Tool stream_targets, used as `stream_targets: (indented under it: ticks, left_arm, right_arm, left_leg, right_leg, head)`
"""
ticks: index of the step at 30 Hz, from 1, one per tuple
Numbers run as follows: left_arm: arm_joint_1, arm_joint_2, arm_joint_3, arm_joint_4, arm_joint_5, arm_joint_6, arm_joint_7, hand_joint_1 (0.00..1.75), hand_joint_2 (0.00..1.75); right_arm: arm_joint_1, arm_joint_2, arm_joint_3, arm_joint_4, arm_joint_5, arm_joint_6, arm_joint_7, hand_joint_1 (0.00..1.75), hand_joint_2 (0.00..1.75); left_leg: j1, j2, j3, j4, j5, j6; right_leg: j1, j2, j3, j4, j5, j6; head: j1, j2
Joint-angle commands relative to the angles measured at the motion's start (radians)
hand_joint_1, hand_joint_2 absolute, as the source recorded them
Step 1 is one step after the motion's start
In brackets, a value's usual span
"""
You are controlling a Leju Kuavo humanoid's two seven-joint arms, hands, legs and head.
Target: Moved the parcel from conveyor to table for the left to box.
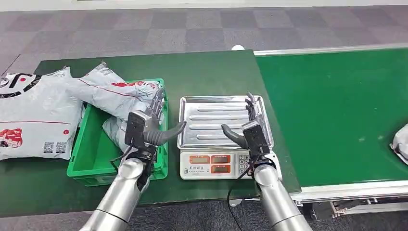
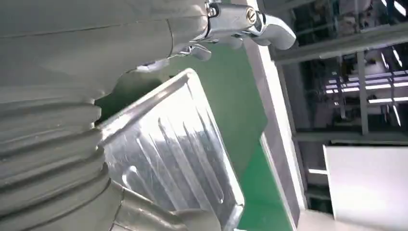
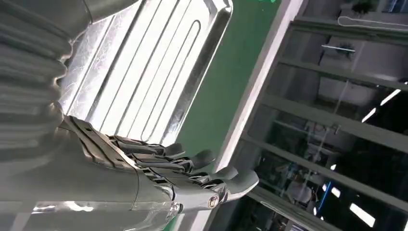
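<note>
Head view: left hand [image 1: 144,126] and right hand [image 1: 250,129] held spread, empty, flanking scale tray [image 1: 211,118] edges (parcel [image 1: 400,142] seen at conveyor [image 1: 332,110] right edge).

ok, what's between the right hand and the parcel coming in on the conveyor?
Bare green belt. In the head view the right hand hovers at the scale tray; the parcel sits at the conveyor far edge, nothing between.

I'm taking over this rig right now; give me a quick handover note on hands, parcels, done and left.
Left hand: open, holding nothing, over the crate's near right corner.
Right hand: open, holding nothing, over the scale tray.
Tray bare.
Grey parcels lie in and over the green crate; another sits on the table beside it.
Next parcel waits on the conveyor, far right.
Left: fetch it to the table, box it.
</note>
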Motion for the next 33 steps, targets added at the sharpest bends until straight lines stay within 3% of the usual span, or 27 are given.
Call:
stream_targets:
  ticks: [1,10,33]
  left_arm:
    - [-0.028,0.027,-0.093,-0.022,0.025,-0.023,0.005,0.0,1.75]
    - [-0.013,0.035,-0.128,-0.07,0.042,-0.043,0.029,0.0,1.75]
    - [-0.079,0.014,-0.126,0.166,0.04,0.001,0.043,0.0,1.75]
  right_arm:
    - [-0.003,-0.007,-0.006,-0.008,-0.002,0.002,0.012,0.0,1.75]
    - [0.007,-0.003,-0.002,-0.026,0.007,0.014,0.02,0.0,1.75]
    - [-0.04,0.005,0.007,0.042,0.015,0.04,0.078,0.0,1.75]
  left_leg:
    - [0.0,-0.001,0.002,-0.001,0.0,0.0]
    - [0.0,0.0,0.002,-0.001,0.0,0.0]
    - [0.001,0.001,0.004,-0.002,0.0,0.0]
  right_leg:
    - [0.0,0.0,0.002,-0.001,0.0,-0.001]
    - [0.0,0.0,0.002,-0.001,0.0,-0.001]
    - [0.001,0.002,0.004,-0.003,0.001,-0.001]
  head:
    - [0.0,0.0]
    - [0.0,0.0]
    - [0.0,0.0]
